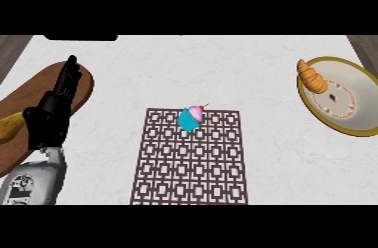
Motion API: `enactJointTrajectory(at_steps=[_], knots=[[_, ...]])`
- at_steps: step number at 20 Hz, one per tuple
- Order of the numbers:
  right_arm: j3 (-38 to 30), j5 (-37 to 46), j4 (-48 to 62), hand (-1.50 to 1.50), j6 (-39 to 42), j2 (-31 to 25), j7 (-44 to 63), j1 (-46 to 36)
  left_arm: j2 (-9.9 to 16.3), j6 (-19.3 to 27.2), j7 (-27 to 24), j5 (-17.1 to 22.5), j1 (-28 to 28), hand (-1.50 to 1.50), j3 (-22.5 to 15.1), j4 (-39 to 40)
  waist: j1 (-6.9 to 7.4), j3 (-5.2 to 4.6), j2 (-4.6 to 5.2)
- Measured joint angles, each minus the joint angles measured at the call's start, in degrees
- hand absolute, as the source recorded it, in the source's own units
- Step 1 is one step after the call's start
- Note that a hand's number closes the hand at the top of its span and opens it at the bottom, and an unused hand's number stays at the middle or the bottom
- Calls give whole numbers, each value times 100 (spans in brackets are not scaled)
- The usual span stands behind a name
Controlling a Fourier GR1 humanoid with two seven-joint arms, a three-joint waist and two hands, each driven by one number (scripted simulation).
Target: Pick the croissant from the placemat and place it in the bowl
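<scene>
Resting against the gold-rimmed white bowl's [363, 130] inner edge, the golden-brown croissant [312, 77] is already released, the left hand [55, 107] open, straight-fingered.

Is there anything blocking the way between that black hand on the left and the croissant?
The croissant already lies on the bowl's rim at the right. Between it and the left hand lie open counter and the placemat with a cupcake, slightly below the straight line.
</scene>
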Motion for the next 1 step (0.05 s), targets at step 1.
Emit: enactJointTrajectory(at_steps=[1], knots=[[-1, -19, -30, -150, 32, -47, 14, 33, 18, -28, 7, 20, 12, 0, 12, -4, 2, 2, 0]])
